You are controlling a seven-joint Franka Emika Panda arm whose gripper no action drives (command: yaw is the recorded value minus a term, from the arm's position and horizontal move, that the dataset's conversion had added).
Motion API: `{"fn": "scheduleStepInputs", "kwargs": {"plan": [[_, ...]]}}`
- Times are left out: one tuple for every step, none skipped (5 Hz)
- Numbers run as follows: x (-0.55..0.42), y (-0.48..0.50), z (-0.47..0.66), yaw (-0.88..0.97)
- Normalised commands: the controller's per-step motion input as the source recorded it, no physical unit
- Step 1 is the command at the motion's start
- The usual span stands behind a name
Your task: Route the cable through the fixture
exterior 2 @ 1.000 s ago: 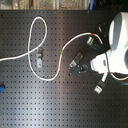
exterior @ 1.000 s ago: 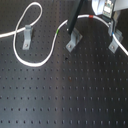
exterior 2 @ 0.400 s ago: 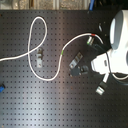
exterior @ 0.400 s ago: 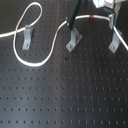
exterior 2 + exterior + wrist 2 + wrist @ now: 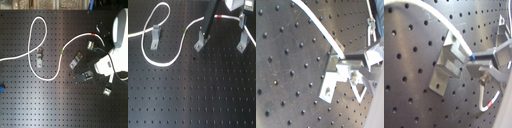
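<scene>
The white cable point(image 5: 162, 63) loops round the left fixture point(image 5: 155, 38), dips, then rises past its green mark point(image 5: 187, 31) to its red band point(image 5: 220, 17). In the first exterior view my gripper point(image 5: 204, 31) holds the cable above the right fixture. In the first wrist view the gripper point(image 5: 474, 59) is shut on the cable point(image 5: 459, 42), which is held up above that fixture point(image 5: 446, 65). The second exterior view shows the cable point(image 5: 48, 79) and the middle fixture point(image 5: 75, 61).
A third fixture point(image 5: 243, 43) stands at the first exterior view's right, with the cable running on past it. The black perforated board point(image 5: 193, 95) carries everything. The white robot body point(image 5: 120, 35) fills the second exterior view's right. A small blue object point(image 5: 1, 90) sits at the second exterior view's left edge.
The arm has shifted a little. The gripper and the cable stay near the right fixture, with a clear turn of the arm.
</scene>
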Motion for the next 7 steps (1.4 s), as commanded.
{"fn": "scheduleStepInputs", "kwargs": {"plan": [[-0.141,-0.147,-0.03,-0.43],[-0.017,-0.009,0.0,0.0],[-0.202,-0.126,0.0,-0.33],[-0.294,-0.156,0.19,-0.1],[-0.288,-0.002,0.14,0.0],[-0.188,0.124,0.07,0.05],[-0.162,0.155,0.0,0.13]]}}
